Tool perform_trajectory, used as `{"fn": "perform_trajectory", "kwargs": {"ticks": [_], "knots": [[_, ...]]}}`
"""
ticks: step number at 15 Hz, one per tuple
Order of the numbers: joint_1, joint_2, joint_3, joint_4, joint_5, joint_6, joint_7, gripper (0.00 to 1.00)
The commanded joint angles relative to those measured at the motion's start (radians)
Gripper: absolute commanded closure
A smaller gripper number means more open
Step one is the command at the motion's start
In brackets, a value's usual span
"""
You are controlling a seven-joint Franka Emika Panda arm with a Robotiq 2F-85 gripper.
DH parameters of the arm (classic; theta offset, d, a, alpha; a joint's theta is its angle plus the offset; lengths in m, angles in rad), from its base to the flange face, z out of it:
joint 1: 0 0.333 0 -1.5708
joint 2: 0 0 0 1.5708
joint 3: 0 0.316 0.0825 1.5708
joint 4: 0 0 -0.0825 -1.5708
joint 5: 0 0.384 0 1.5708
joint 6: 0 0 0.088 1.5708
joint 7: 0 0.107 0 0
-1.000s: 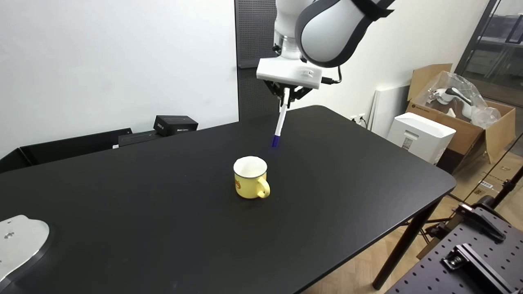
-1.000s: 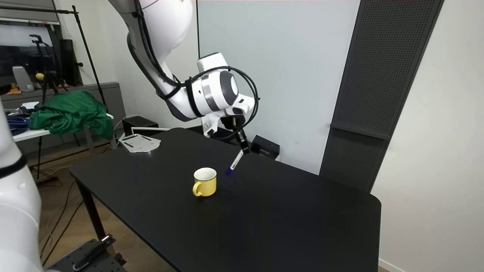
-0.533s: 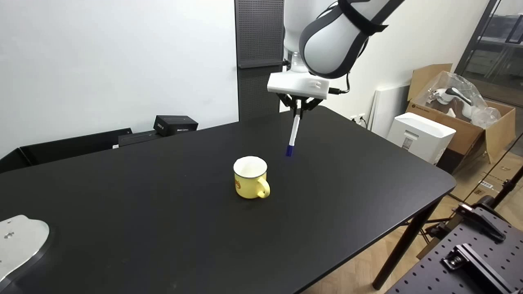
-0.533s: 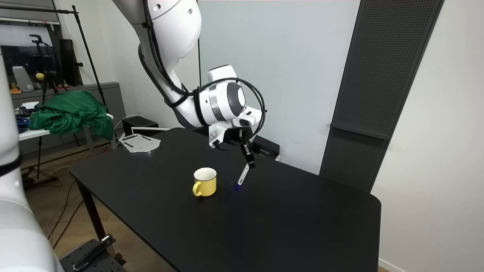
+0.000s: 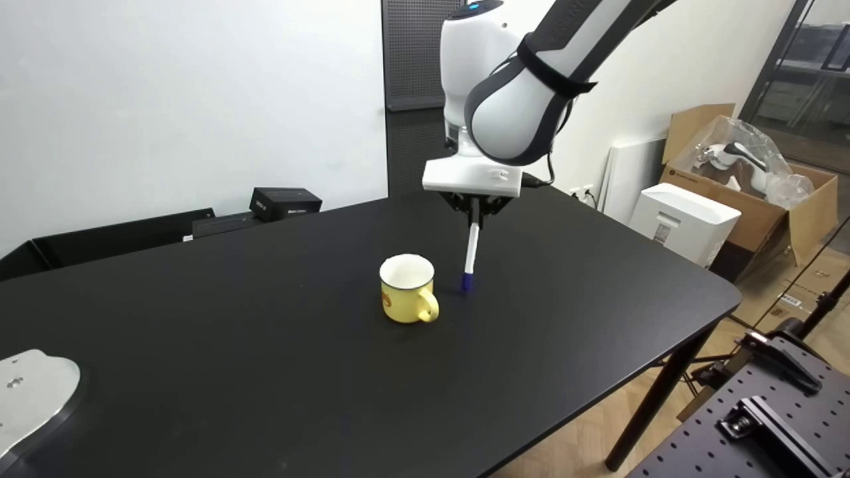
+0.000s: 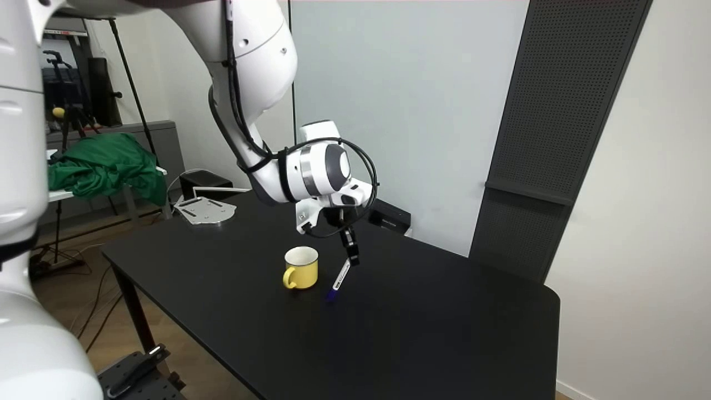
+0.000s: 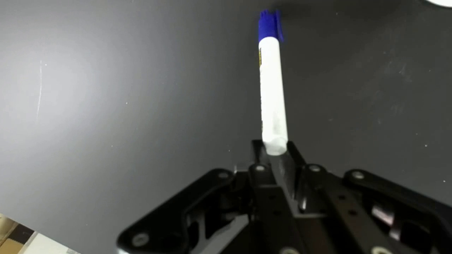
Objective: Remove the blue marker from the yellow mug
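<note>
The blue marker has a white body and a blue cap; it shows in both exterior views (image 5: 471,249) (image 6: 341,276) and the wrist view (image 7: 272,84). My gripper (image 5: 475,222) is shut on its white end, also seen in an exterior view (image 6: 353,260) and the wrist view (image 7: 275,148). The marker hangs slightly tilted, blue cap down, low over the table; I cannot tell if the cap touches it. The yellow mug (image 5: 402,305) stands upright beside the marker, also in an exterior view (image 6: 305,276). In the wrist view only a white curved edge shows at the top right corner.
The mug and marker are over a black table (image 5: 265,378). A silver metal plate (image 5: 33,392) lies at one table end, also in an exterior view (image 6: 205,211). Black boxes (image 5: 285,204) are along the far edge by the wall.
My gripper has moved down toward the table with the marker in it. In an exterior view it first shifted right, then slightly back left. The mug has not moved.
</note>
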Motion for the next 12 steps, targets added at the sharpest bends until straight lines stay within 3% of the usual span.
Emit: {"fn": "perform_trajectory", "kwargs": {"ticks": [1, 2, 10, 12], "knots": [[0.044, 0.03, -0.026, 0.026, 0.051, -0.017, -0.05, 0.59], [0.05, 0.034, -0.029, 0.028, 0.061, -0.018, -0.057, 0.58], [0.087, 0.029, -0.063, 0.034, 0.078, -0.058, -0.07, 0.05], [0.088, 0.019, -0.064, 0.029, 0.077, -0.074, -0.077, 0.0]]}}
